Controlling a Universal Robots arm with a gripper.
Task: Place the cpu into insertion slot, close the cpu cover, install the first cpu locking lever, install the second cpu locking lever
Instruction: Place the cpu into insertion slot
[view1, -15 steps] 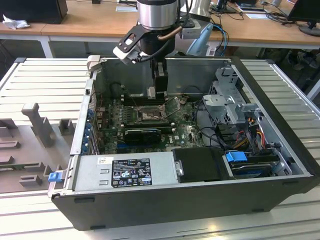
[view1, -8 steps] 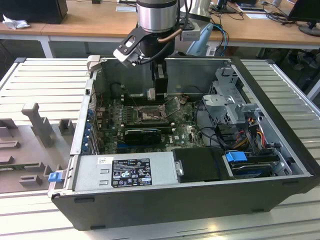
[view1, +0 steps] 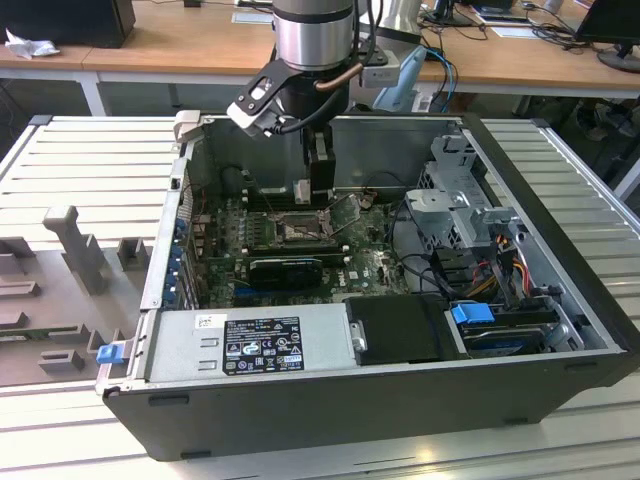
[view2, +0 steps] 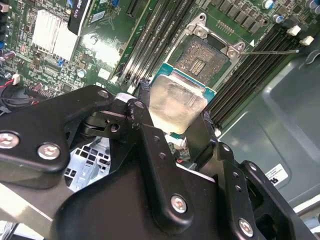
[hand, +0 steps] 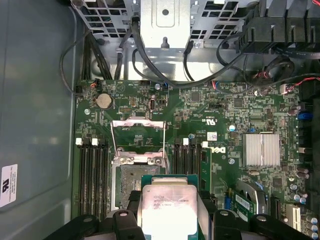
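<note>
Four steps to the job, none of them finished as far as can be judged. Nearest, in both wrist views: the gripper (view2: 175, 107), pinching the chip (view2: 176, 100) by two opposite edges between black fingers (view2: 206, 131). Carried, not seated; hangs above the green board (hand: 220, 107), partly over the socket (view2: 202, 56) and, judging by the exterior view, apart from it. In that view, gripper (view1: 310, 185) at twelve o'clock of the socket (view1: 298, 228), long black card (view1: 285, 270) at six o'clock of it.

Pale metal top of the chip (hand: 170, 212) turned up, away from the board, underside down toward it, so held roughly level. Square in outline, hence no long axis to speak of; edges close to parallel with the socket's rim in the first wrist view.

Just beyond the chip, the socket (hand: 127, 180) bare, grey pin field showing. Farther on, the cover (hand: 138, 141), a thin metal frame, swung up and standing open at the socket's far edge; at two o'clock of the socket in the exterior view, cover (view1: 345, 208). Off one socket corner, a thin wire lever (view2: 272, 51) swung out, not hooked down.

Left to do: seating the chip, shutting the cover, fastening both levers.
</note>
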